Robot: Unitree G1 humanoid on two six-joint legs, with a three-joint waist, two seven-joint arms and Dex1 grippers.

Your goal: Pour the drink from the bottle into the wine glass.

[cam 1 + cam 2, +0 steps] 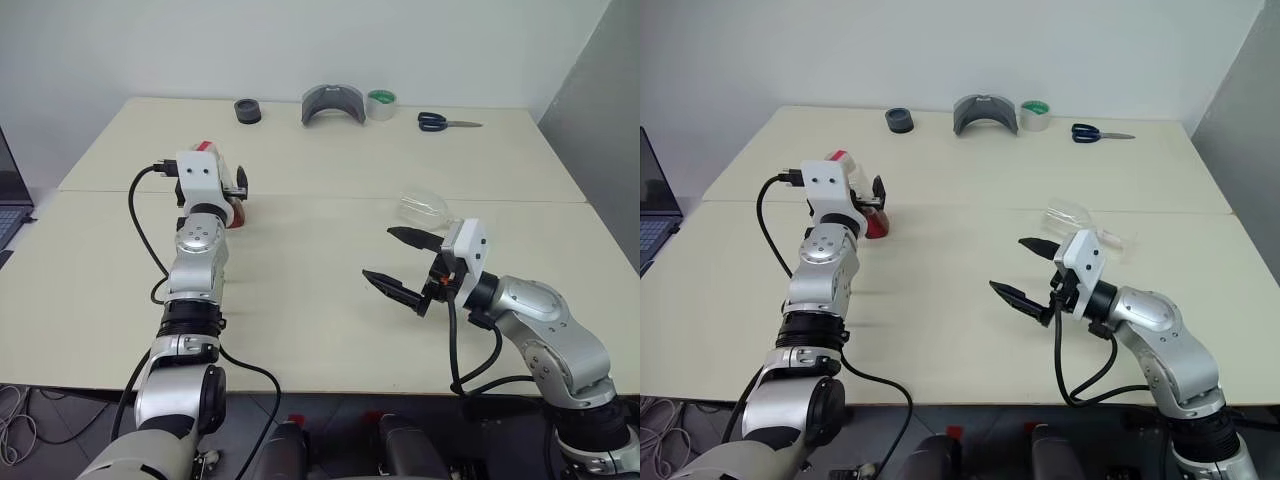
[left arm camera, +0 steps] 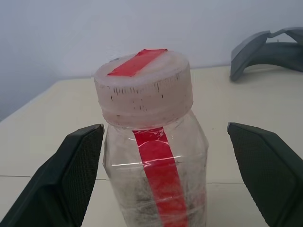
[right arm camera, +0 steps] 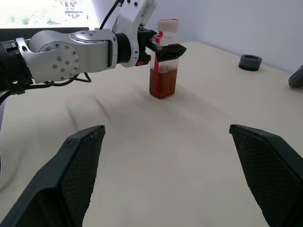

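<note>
- The left gripper (image 2: pixel 161 175) has its two black fingers spread wide, one on each side of the small clear plastic bottle (image 2: pixel 156 156) with a red strip down its side and a pale cap; a gap shows between each finger and the bottle wall, so nothing is grasped.
- In the right wrist view the same bottle (image 3: pixel 163 66) stands upright on the table with the left gripper's fingers about its upper part, and the reddish-brown drink (image 3: pixel 163 84) fills its lower half.
- The right gripper (image 1: pixel 400 262) is released too, its fingers far apart and holding nothing, hovering over bare table well apart from the bottle.
- The clear stemmed wine glass (image 1: pixel 424 209) is just beyond the right gripper, apparently lying on its side; it is touched by neither gripper.
- The surface is a cream table (image 1: pixel 320 330) made of panels joined at a seam.
- Along its far edge lie a black round object (image 1: pixel 247 110), a grey curved piece (image 1: pixel 333 104), a roll of tape with a green core (image 1: pixel 381 103) and blue-handled scissors (image 1: pixel 447 122).
- A plain white wall stands behind, and a laptop's edge (image 1: pixel 12 200) shows at the robot's far left.
</note>
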